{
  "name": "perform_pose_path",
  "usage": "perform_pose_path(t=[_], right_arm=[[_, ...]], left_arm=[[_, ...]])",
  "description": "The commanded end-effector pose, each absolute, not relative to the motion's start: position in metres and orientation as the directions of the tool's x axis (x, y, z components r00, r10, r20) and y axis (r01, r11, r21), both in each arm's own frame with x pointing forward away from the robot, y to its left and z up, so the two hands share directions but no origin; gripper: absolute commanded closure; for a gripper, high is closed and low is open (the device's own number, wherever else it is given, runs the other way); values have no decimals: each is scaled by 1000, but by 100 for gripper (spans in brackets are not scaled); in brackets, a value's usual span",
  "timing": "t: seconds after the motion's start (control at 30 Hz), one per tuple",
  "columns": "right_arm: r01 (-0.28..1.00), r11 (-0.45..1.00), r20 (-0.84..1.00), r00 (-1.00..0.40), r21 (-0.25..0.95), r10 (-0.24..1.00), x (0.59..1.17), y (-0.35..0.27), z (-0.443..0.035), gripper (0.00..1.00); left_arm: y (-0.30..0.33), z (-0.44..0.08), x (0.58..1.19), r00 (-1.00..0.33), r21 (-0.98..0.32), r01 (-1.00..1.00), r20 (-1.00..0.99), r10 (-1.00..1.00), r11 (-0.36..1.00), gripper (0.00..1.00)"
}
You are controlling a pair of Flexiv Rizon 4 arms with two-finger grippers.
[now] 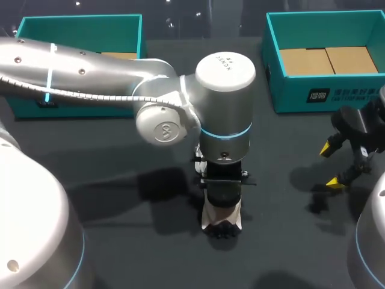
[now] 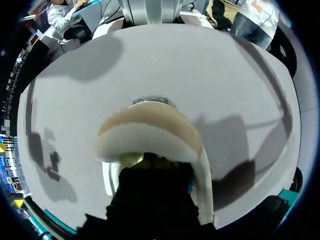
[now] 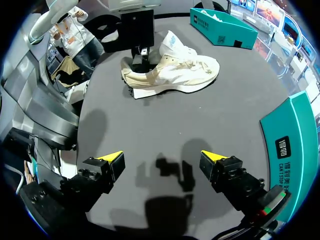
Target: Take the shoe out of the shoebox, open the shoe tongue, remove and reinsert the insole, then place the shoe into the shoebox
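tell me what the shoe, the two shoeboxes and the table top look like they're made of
Shoe: cream upper, seemingly matte fabric with suede-like panels; thick white sole, probably foam or rubber.
Right shoebox and left shoebox: cardboard, teal matte outside, raw brown flaps inside.
Table top: dark grey, matte, no glare; possibly a cloth or mat cover.

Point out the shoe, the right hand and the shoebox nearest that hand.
shoe (image 3: 175, 72): right wrist view, on its side panel.
right hand (image 3: 162, 157): right wrist view, midway between its yellow fingertips.
shoebox (image 1: 289, 93): head view, on its teal front wall.
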State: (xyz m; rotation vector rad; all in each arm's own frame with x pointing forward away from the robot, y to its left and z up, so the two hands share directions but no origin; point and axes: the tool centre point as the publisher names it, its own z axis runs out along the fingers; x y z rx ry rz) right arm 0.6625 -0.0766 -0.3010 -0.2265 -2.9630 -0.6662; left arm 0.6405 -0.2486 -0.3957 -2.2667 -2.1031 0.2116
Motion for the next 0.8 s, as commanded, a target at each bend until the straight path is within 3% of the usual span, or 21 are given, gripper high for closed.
perform_pose_path(t=[0.03,0.47,0.8], right_arm=[[166,894,124,-984,415,125,661,-76,-301,0],[166,894,124,-984,415,125,661,-76,-301,0],[166,894,124,-984,415,125,661,-76,-301,0]], left_arm=[[-235,-377,637,75,-77,994,-94,993,-82,100],[-236,-371,662,74,2,997,73,995,-74,100],[-230,-386,652,129,-73,991,264,956,-113,100]])
